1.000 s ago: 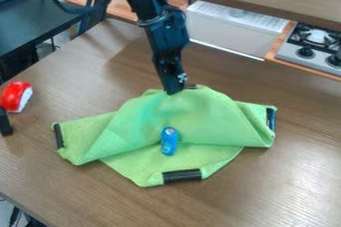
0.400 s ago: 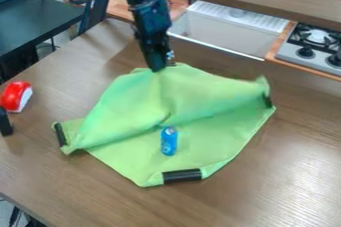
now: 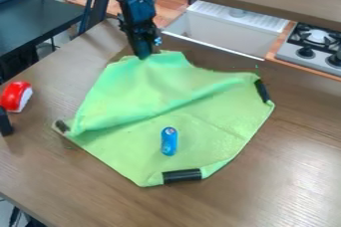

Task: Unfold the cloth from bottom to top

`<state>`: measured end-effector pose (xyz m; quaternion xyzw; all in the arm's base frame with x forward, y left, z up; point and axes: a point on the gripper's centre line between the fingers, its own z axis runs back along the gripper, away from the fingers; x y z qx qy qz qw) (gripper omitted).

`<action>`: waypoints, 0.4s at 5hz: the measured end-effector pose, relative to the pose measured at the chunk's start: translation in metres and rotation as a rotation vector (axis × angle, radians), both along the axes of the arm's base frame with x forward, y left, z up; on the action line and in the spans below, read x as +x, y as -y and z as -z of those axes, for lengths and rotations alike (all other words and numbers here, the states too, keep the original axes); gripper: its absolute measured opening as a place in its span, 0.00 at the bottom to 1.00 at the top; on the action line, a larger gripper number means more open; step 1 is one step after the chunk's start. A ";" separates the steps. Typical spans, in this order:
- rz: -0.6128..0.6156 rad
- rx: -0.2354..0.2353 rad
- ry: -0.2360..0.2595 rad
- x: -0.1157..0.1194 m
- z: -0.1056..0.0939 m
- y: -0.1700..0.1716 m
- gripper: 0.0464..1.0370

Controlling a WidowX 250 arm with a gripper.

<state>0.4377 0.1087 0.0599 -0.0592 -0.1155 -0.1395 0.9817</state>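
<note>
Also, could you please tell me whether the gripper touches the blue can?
Apart. The camera view shows the gripper at the far edge of the green cloth, with cloth between it and the blue can.

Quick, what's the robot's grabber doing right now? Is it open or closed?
Gripper: closed on the far edge of the green cloth.

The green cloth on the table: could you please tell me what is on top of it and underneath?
On the green cloth are a blue can and black strips at its edges. The table shows around it; anything underneath is covered.
</note>
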 end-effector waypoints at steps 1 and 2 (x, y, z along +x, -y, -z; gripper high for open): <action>0.004 0.058 0.011 0.008 0.000 -0.011 0.00; 0.056 0.162 0.027 0.018 -0.006 -0.017 0.00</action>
